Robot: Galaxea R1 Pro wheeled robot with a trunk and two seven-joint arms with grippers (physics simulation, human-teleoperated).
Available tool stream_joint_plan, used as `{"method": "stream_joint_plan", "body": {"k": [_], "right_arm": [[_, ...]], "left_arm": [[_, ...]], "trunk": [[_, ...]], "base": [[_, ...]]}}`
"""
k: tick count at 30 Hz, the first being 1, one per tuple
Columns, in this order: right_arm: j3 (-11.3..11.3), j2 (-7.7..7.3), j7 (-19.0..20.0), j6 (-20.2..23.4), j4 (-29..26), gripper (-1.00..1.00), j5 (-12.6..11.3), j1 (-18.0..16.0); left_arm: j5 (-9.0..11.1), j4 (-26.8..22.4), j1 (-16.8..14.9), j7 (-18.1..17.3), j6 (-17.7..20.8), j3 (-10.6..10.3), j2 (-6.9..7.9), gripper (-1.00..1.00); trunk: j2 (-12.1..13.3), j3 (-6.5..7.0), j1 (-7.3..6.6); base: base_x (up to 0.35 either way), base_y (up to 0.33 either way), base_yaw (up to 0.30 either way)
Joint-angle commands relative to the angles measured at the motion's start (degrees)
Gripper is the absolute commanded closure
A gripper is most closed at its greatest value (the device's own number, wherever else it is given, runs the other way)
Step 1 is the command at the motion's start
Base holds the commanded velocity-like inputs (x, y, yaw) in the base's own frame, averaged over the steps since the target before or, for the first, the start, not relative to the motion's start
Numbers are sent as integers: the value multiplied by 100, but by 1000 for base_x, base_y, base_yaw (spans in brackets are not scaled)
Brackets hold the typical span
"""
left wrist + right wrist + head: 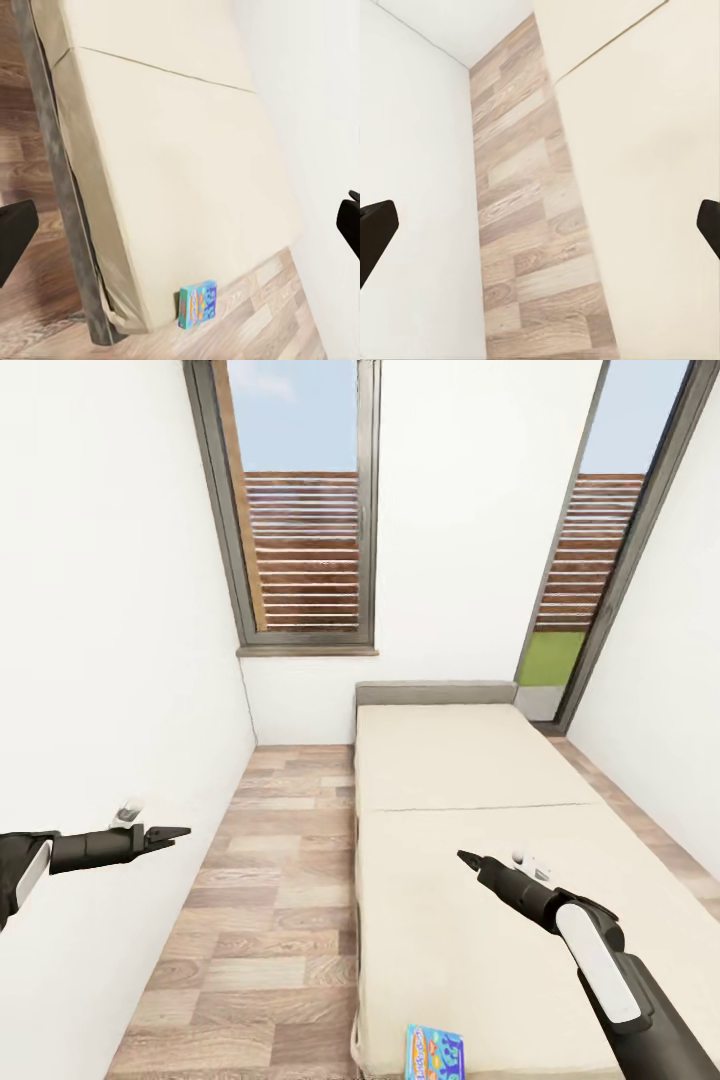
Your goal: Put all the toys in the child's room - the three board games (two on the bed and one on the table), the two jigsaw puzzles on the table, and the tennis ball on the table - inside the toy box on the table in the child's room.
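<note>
A small teal-blue board game (435,1054) lies flat on the near left corner of the bed (470,780), close to the mattress edge. It also appears in the left wrist view as a board game (198,304) at the corner of the cream mattress (172,165). My left gripper (172,833) hangs open over the floor, left of the bed and well away from the game. Above the middle of the mattress, my right gripper (468,860) is open too and holds nothing. Its dark fingers (375,234) stand wide apart. The toy box and the table are out of view.
A strip of wood-plank floor (270,900) runs between the bed and the white left wall (110,690). Two tall windows (305,510) stand in the far wall behind the grey headboard (435,692). A narrow strip of floor borders the bed's right side.
</note>
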Motion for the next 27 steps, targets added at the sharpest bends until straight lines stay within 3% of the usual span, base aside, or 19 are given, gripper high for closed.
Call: {"method": "stream_joint_plan", "body": {"k": [1,10,27], "right_arm": [[5,-4,-55,15,-10,-100,-59,-4],[5,-4,-55,15,-3,-100,-59,-4],[2,-4,-55,15,17,-100,-59,-4]], "left_arm": [[11,2,-6,-12,58,4,-1,-100],[10,2,-6,-12,55,11,-1,-100],[17,2,-6,-12,50,9,-1,-100]], "trunk": [[-13,-10,3],[-13,5,3],[-13,7,3]], "base": [[-59,64,285],[-15,22,244],[-1,43,19]]}}
